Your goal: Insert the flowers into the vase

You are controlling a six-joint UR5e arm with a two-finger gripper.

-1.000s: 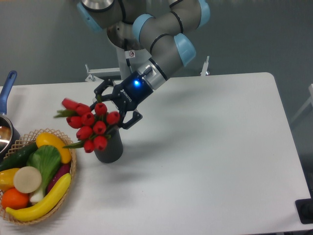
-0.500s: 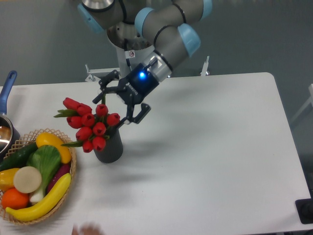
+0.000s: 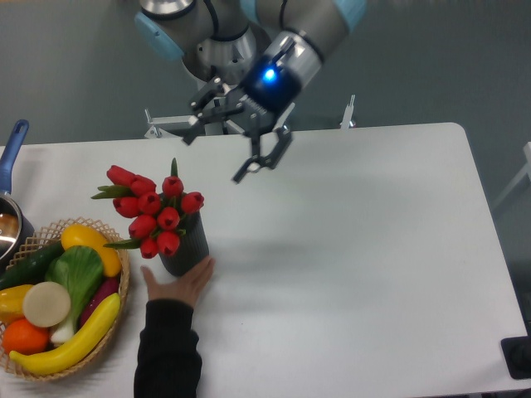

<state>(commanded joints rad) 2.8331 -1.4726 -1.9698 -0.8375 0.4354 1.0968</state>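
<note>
The fixed camera shows the flowers (image 3: 152, 209) seated in the vase (image 3: 187, 247) on the left part of the white table (image 3: 357, 249). The red buds are bunched over the vase's mouth, which is hidden by them; only the dark ribbed wall below is seen, and part of that is covered by a human hand (image 3: 177, 283) laid against its base. The hand is reached in from the bottom edge, its dark sleeve cut off there.

Well above and to the right of the bunch the gripper (image 3: 238, 143) is held in the air — its fingers are spread apart and nothing is gripped between them. A blue light is lit on its body; the arm above is cut off by the top edge.

Left of the vase a woven basket (image 3: 119, 308) of toy fruit and vegetables is placed, partly cropped at the left edge. Above it, a blue-handled pot (image 3: 10, 191) is seen only in part — most of it lies outside the frame.
</note>
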